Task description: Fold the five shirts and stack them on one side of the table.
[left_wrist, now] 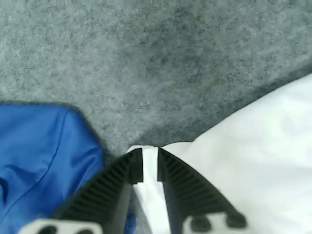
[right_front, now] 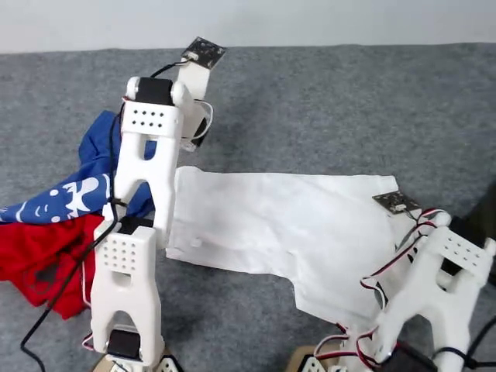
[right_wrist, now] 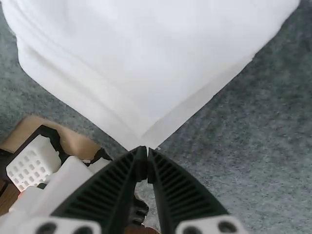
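White shirt [right_front: 294, 225] lies spread flat across the middle of the grey worktop [right_front: 349, 108], reaching toward the near edge on the right side. Its cloth is mostly smooth, with a few soft creases.

The left arm [right_front: 147, 178] stretches from the near edge out over the shirt's left end. In its wrist view the left claw [left_wrist: 150, 163] is at the shirt's far-left corner, jaws drawn almost together with nothing between them, held above the white shirt [left_wrist: 263, 136], which shows through the gap. Grey worktop lies just beyond that corner.

The right arm [right_front: 434, 287] stands at the near-right corner of the worktop, bent low beside the shirt's right end. The right claw [right_wrist: 147, 152] has its jaws pressed together on the very tip of a pointed corner of the white shirt [right_wrist: 146, 58], and the cloth fans out from that pinched point away from the claw.

2 more shirts lie bunched at the left edge of the worktop: a blue shirt [right_front: 93, 186] with white print, just beside the white shirt's left end, and a red shirt [right_front: 39, 252] nearer the near edge, touching the blue one. The blue shirt [left_wrist: 39, 156] also shows right beside the left claw.
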